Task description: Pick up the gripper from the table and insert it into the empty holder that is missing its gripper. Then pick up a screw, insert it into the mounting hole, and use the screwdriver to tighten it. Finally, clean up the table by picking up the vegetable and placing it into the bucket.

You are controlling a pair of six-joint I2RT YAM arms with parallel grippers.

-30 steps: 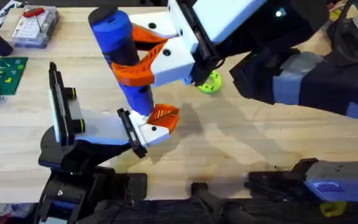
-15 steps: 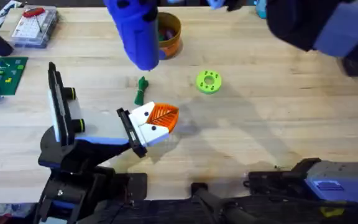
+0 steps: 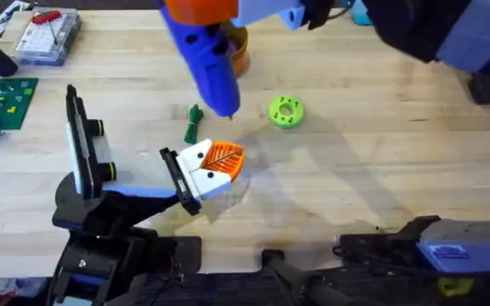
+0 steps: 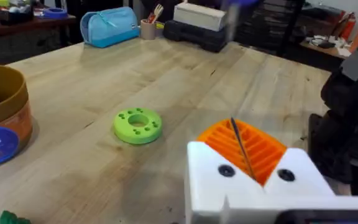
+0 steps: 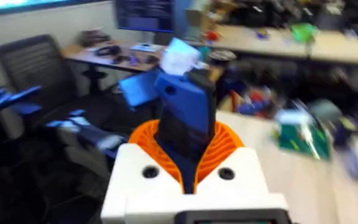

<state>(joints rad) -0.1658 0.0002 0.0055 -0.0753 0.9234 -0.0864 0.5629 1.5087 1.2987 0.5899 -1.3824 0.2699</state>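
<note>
light wooden table (image 3: 381, 153) seen, office clutter behind. right gripper (image 5: 188, 165) closed on screwdriver (image 3: 204, 59), blue body clamped between orange pads, held raised above table with tip down. left gripper (image 4: 253, 155): opening cannot be told; orange gripper (image 3: 224, 158) seated in white holder (image 3: 201, 174). vegetable (image 3: 195, 124) lying just beside holder. bucket (image 3: 236, 49) behind screwdriver. green disc (image 3: 285, 111) nearby; bare wood at right.

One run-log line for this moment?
right gripper: holds screwdriver raised | orange gripper: in holder | vegetable: on table | bucket: upright
</note>
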